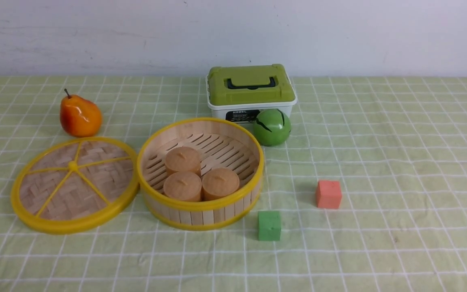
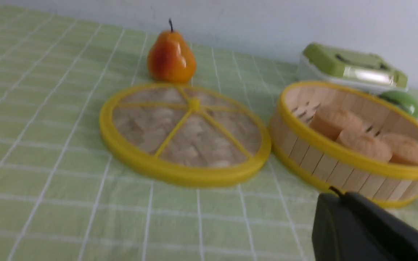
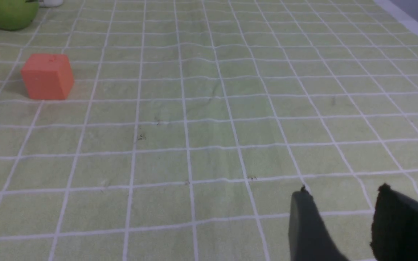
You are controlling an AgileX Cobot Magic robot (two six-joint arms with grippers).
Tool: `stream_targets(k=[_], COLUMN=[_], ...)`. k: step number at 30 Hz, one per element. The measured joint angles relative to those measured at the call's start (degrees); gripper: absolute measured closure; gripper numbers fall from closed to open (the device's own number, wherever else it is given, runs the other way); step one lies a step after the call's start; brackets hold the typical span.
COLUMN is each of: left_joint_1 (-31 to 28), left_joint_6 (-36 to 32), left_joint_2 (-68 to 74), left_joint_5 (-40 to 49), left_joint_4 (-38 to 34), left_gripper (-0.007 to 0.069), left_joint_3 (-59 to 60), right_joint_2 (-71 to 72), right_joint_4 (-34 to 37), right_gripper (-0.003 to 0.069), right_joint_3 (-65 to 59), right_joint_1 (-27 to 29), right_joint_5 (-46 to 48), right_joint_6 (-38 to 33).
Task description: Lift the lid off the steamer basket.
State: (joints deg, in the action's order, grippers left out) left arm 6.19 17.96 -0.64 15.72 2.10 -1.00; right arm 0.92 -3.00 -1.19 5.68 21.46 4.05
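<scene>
Steamer basket (image 1: 201, 215), one, sits uncovered on the table (image 1: 379, 251), three small round wooden pieces (image 1: 182, 186) inside. Its one lid (image 1: 71, 184) lies flat just beside it, to the left: a woven tan disc, yellow-rimmed, five yellow spokes meeting at one centre knob. Also there are one pear (image 1: 80, 115), one lidded box (image 1: 251, 87), one green ball (image 1: 272, 127) and two cubes, one red (image 1: 328, 194), one green (image 1: 269, 226). The left claw's (image 2: 339, 194) fingers are together; the right claw's (image 3: 343, 188) stand apart, empty.

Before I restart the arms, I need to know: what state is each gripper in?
Left gripper: closed, holding nothing.
Right gripper: open, nothing between its fingertips.
</scene>
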Motion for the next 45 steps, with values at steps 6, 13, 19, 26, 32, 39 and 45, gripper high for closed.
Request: stream_targets(k=[6,13,19,26,32,39,45], left_joint_1=[0.0,0.0,0.0,0.0,0.0,0.0,0.0], left_joint_6=[-1.9,-7.1,-9.0,-9.2,-9.2,-9.2,-9.2], left_joint_2=[0.0,0.0,0.0,0.0,0.0,0.0,0.0], left_joint_5=[5.7,6.6,6.6,6.9,6.9,7.0,7.0], left_joint_4=[-6.1,-7.4,-7.5,-9.2,-9.2,-9.3,-9.3], left_gripper=[0.0637,0.0637,0.0637,0.0637,0.0637,0.0637,0.0637], left_joint_3=[2.6,2.7,2.7,2.7,2.7,2.7,2.7], right_joint_2=[0.0,0.0,0.0,0.0,0.0,0.0,0.0], right_joint_4=[0.0,0.0,0.0,0.0,0.0,0.0,0.0], right_gripper=[0.0418,0.0418,0.0418,0.0418,0.0418,0.0418,0.0418], right_joint_3=[0.0,0.0,0.0,0.0,0.0,0.0,0.0], right_joint_1=[0.0,0.0,0.0,0.0,0.0,0.0,0.0], right_joint_5=[0.0,0.0,0.0,0.0,0.0,0.0,0.0], right_joint_6=[0.0,0.0,0.0,0.0,0.0,0.0,0.0])
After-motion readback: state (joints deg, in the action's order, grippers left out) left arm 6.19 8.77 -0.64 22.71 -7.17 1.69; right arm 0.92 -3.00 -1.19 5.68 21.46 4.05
